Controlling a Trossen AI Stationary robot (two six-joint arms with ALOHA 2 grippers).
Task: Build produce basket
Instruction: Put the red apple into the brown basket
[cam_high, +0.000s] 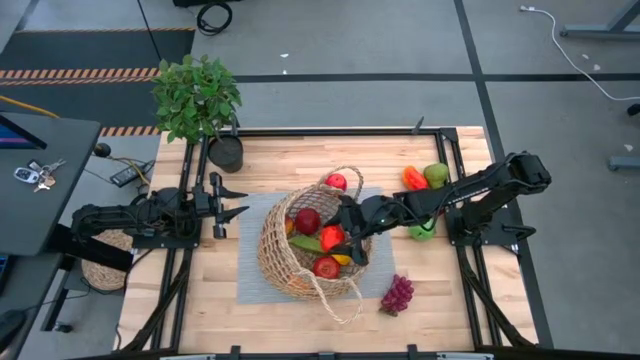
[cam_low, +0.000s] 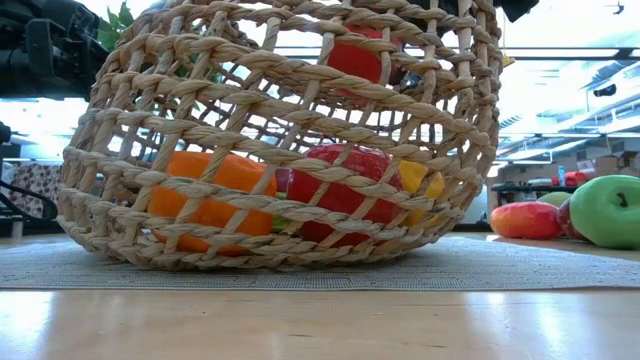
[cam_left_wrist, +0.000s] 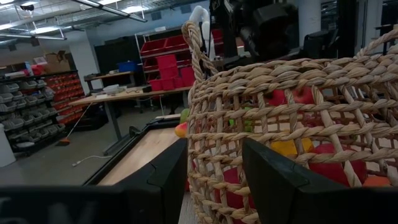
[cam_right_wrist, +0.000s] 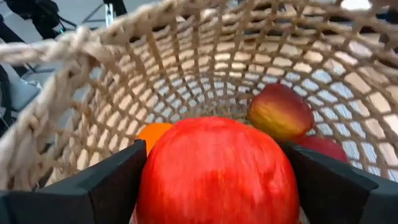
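Basket (cam_high: 300, 262): coarse woven wicker, rough, matt tan, open weave.
Red fruit (cam_right_wrist: 217, 171) between right fingers (cam_right_wrist: 106, 180): smooth, glossy skin, shallow lobes.
Fingers: dark matt plastic.
Orange pepper (cam_low: 205, 192) in basket: smooth, waxy sheen.
Green apple (cam_low: 612, 210) at right: smooth, glossy.
Table (cam_high: 470, 310): pale wood planks, satin, visible grain.
Mat (cam_high: 250, 285) under basket: grey woven cloth, matt.
Frame (cam_high: 465, 135): black metal.

Overhead view downward, low view close beside basket (cam_low: 280, 140), both wrist views sharing it
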